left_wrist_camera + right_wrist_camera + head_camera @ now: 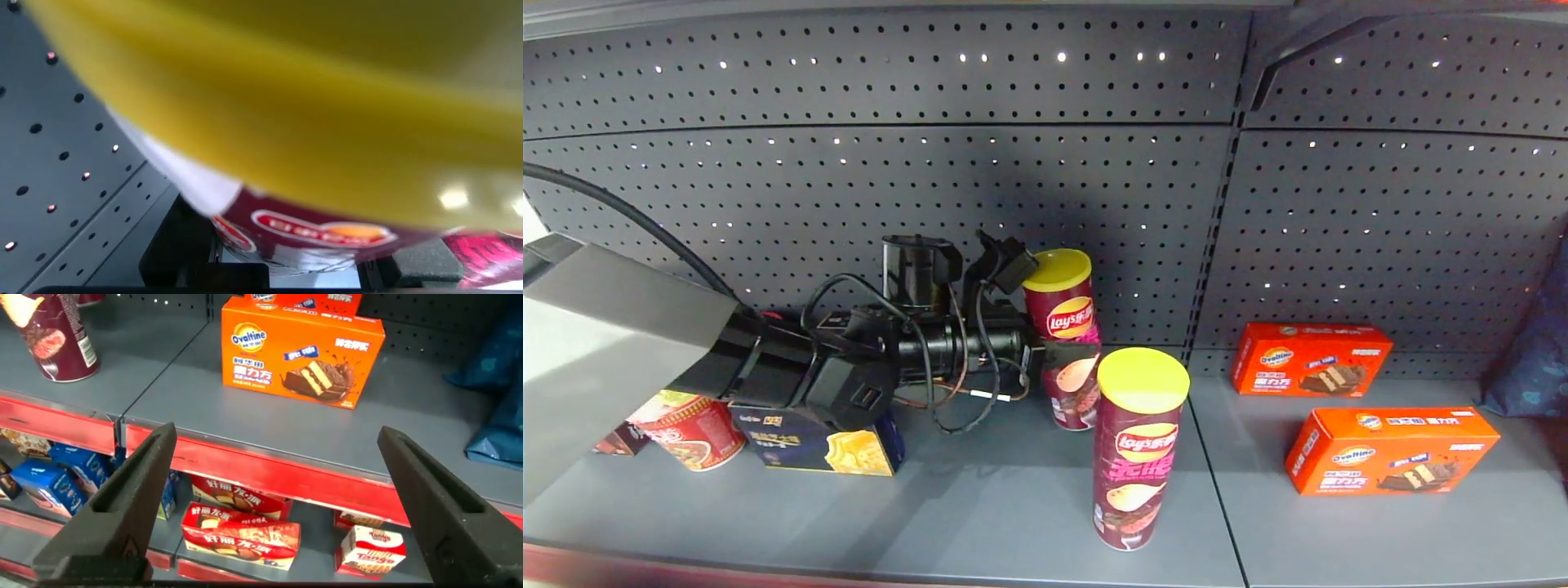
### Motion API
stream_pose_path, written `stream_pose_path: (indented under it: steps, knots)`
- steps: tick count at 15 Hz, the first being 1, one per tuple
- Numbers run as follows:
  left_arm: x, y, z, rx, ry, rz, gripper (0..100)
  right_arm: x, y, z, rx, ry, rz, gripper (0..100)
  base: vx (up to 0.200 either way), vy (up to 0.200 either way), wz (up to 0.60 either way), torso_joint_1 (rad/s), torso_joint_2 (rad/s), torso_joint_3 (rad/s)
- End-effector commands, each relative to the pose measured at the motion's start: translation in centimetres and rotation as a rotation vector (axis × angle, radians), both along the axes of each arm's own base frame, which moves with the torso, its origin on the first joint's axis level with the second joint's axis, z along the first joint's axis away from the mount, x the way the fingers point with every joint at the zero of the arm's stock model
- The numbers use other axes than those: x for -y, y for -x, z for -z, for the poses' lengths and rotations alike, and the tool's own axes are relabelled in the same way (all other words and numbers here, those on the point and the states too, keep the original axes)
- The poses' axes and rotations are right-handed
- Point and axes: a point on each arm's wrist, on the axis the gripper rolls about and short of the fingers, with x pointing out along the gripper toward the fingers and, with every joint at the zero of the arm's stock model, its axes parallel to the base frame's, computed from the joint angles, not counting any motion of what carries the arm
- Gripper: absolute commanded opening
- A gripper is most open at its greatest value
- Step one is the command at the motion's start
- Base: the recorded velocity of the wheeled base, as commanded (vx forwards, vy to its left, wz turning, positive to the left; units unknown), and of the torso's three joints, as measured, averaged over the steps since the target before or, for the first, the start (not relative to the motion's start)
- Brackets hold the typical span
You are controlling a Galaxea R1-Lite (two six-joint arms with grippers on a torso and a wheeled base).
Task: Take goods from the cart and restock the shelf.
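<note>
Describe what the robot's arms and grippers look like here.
The left arm has a flat-sided grey link leading into a black wrist assembly, with loose black cables looping around it and a thicker black hose behind. The right gripper has two matte dark-grey fingers, wedge-shaped and tapering to their tips.

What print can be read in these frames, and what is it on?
Brand print is left unquoted.
Front chip can: oval logo, pink lettering.
Rear chip can, in the left gripper: same logo.
Near orange box and far orange box: oval logo, white lettering.
Red cup, dark box: too small to read.
</note>
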Motion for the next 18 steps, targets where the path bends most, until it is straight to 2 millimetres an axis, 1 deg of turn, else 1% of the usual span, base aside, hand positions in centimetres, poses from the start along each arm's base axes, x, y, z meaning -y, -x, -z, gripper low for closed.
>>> stream_pose_path:
  steps: [1, 10, 15, 18]
  knots:
    - [0.1, -0.1, 0.2, -0.004, -0.002, -0.001, 0, 0.0, 0.0, 0.0, -0.003, 0.002, -0.001, 100, 0.000, 0.000, 0.00, 0.000, 0.00, 0.000]
    - [0.0, -0.4, 0.8, -0.021, -0.011, -0.004, 0, 0.0, 0.0, 0.0, -0.008, 0.003, -0.001, 100, 0.000, 0.000, 0.00, 0.000, 0.00, 0.000]
    - [1.1, -2.0, 1.3, -0.003, -0.004, 0.002, 0, 0.0, 0.0, 0.0, -0.005, 0.003, -0.001, 100, 0.000, 0.000, 0.00, 0.000, 0.00, 0.000]
    - [1.4, -2.0, 1.7, -0.020, -0.019, 0.010, 0, 0.0, 0.0, 0.0, -0.008, 0.003, -0.001, 100, 0.000, 0.000, 0.00, 0.000, 0.00, 0.000]
